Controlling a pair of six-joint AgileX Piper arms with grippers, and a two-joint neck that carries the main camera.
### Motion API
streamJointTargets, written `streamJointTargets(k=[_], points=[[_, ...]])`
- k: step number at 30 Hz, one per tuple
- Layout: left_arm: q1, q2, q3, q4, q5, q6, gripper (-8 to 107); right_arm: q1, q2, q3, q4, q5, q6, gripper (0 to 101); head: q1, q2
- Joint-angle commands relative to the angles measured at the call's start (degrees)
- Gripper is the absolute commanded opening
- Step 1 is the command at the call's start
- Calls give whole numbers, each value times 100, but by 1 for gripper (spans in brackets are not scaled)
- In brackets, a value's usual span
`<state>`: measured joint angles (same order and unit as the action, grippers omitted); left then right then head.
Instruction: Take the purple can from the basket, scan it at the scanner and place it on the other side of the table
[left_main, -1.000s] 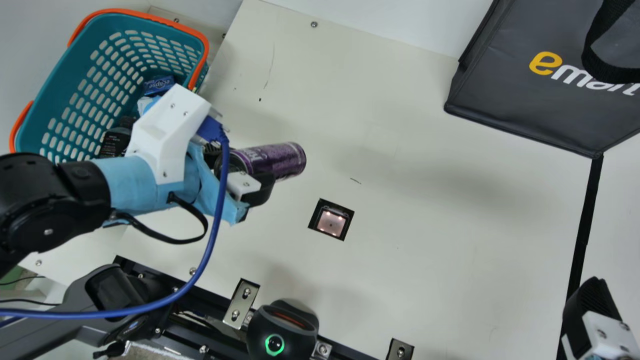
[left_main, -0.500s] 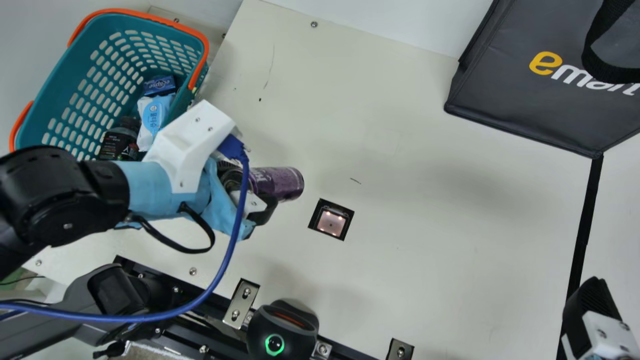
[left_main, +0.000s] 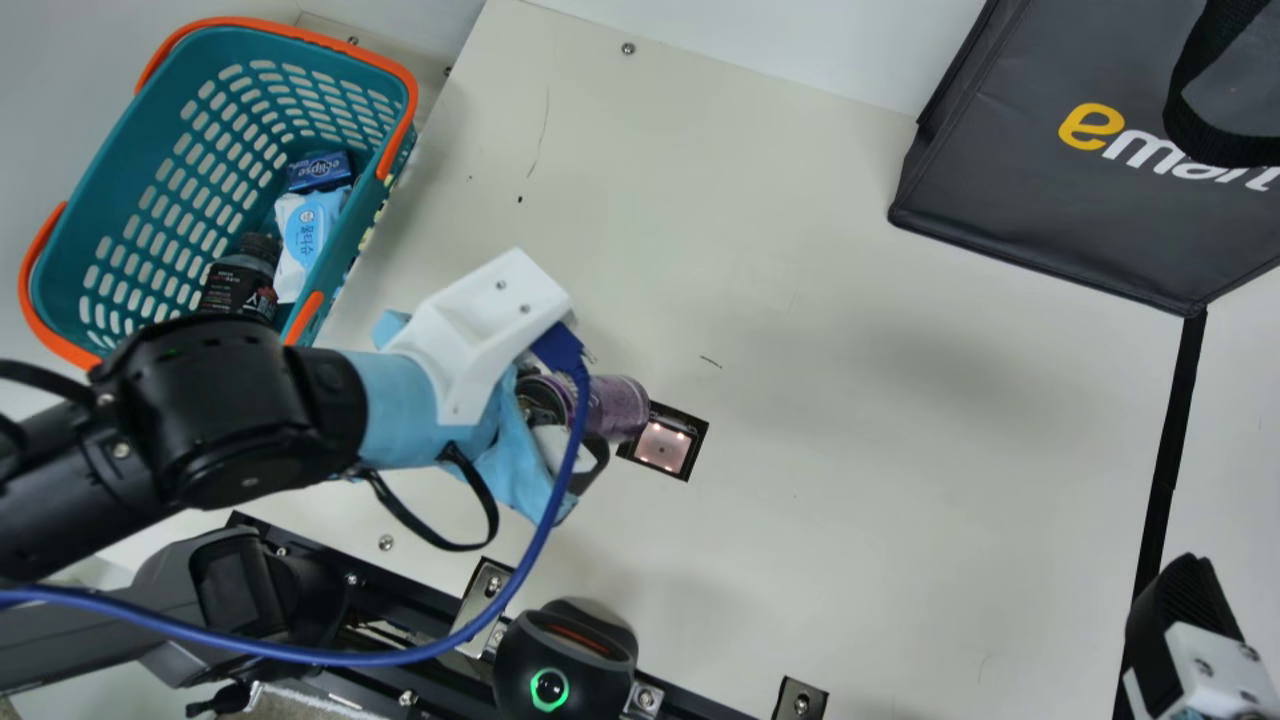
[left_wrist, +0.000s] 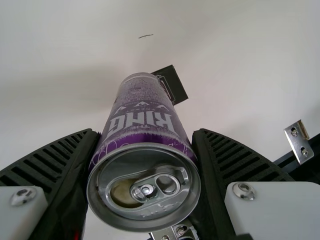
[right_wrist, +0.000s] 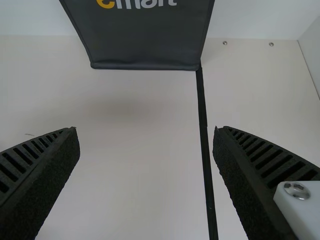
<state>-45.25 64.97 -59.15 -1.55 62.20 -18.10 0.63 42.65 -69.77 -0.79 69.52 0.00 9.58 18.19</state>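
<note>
Where the earlier frame had the purple can (left_main: 625, 403) to the left of the scanner window (left_main: 664, 448), we now record its far end overlapping that window's corner in the main view. Item: our left gripper (left_main: 588, 410), shifted rightward and a little down the main view with the can. Its jaws are narrowed onto the can's two sides, lid end toward the wrist; the can is held clear of the worktop (left_main: 850, 500).

Item: one teal basket (left_main: 110, 170), orange-handled, in the same place at the main view's left. We see more of its lower edge uncovered, our left arm having moved off it. Contents, unmoved: dark bottle (left_main: 240, 280), blue-and-white pack (left_main: 305, 230), small blue box (left_main: 320, 171).

Item: our right gripper (left_main: 1185, 605), unchanged at the main view's lower right corner, jaws wide and holding nothing. Item: dark grey bag (left_main: 1050, 220), likewise unmoved, upper right, a black strip (left_main: 1175, 430) running down from its corner. Item: black device (left_main: 565, 660) with a green-lit ring, as before, at the worktop's near edge.
</note>
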Motion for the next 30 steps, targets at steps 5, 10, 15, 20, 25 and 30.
streamJointTargets(k=[5,10,15,20,25,30], points=[[-323,376,-161,106,28,-86,-8,0,0,0,0,0,0,95,-166,23],[-459,678,-362,141,139,-86,-8,0,0,0,0,0,0,95,-166,23],[-517,950,-598,138,343,-6,-8,0,0,0,0,0,0,95,-166,23],[-502,1186,-862,101,572,112,-8,0,0,0,0,0,0,95,-166,23],[-455,1381,-1072,30,760,223,-8,0,0,0,0,0,0,95,-166,23],[-408,1559,-1107,-45,770,318,-8,0,0,0,0,0,0,95,-166,23]])
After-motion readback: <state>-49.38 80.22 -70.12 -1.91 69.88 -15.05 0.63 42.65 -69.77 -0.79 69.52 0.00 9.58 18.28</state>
